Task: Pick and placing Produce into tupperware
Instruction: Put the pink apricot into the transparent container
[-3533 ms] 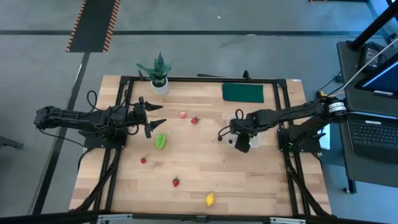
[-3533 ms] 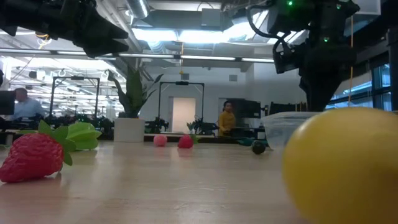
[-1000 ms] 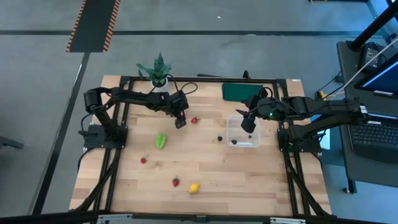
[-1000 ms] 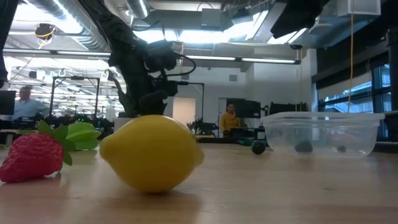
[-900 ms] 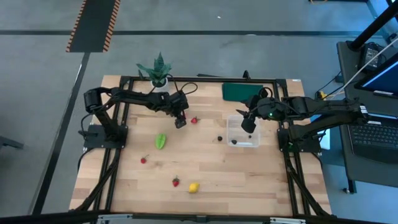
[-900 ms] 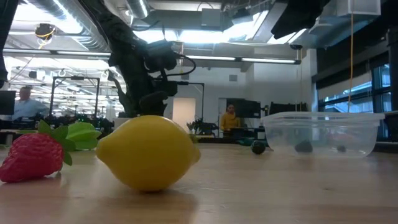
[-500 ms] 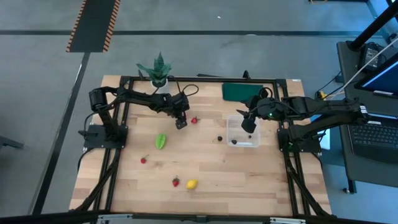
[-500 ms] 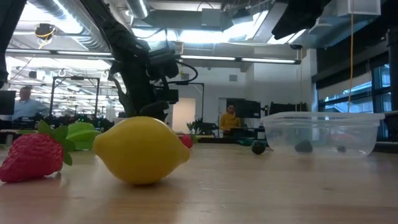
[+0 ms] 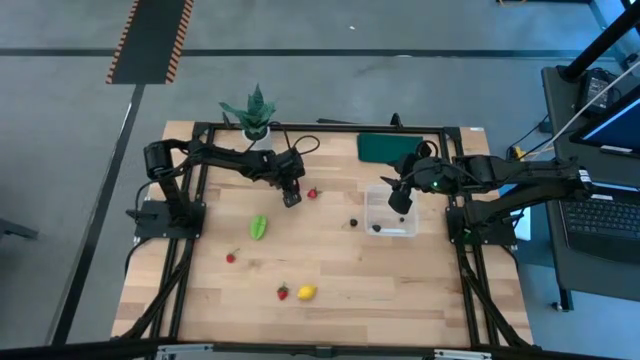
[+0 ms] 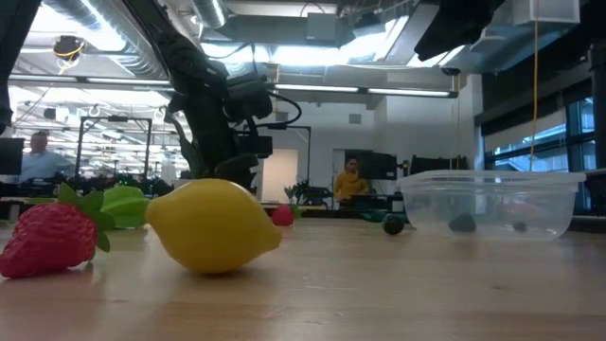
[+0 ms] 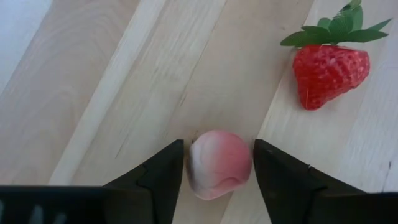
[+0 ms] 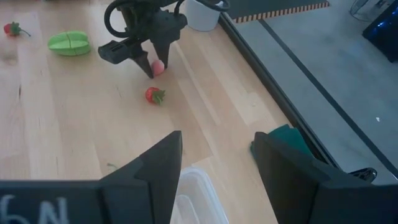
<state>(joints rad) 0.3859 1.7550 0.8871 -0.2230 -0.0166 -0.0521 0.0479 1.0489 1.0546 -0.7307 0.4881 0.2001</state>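
Observation:
My left gripper (image 9: 291, 196) is down at the table's far-middle, open, with a finger on each side of the pink round fruit (image 11: 219, 163), which rests on the wood. A strawberry (image 11: 329, 62) lies just beyond it. My right gripper (image 9: 400, 200) hovers open over the clear tupperware (image 9: 392, 213), which has a dark berry (image 9: 376, 227) inside. Another dark berry (image 9: 353, 223) lies outside, left of the box. The green leafy piece (image 9: 259, 227), a strawberry (image 9: 231, 258), and the lemon (image 9: 307, 293) beside a further strawberry (image 9: 283, 293) lie on the table. My left gripper comes down from above with its fingertips (image 11: 171, 171) close on either side of the pink fruit's widest part (image 11: 194, 165). I cannot tell whether they touch it. The fruit sits on the table.
A potted plant (image 9: 256, 125) stands at the far edge, left of a flat dark green rectangle (image 9: 390, 148). A dark frame (image 9: 200, 130) borders the table. Bare wood lies between the near fruits and the tupperware. People (image 10: 347, 180) are in the room behind.
The lemon has rolled a short way toward the table's left and now lies right beside the near strawberry. Both grippers have moved, the left one down to the pink fruit and the right one up.

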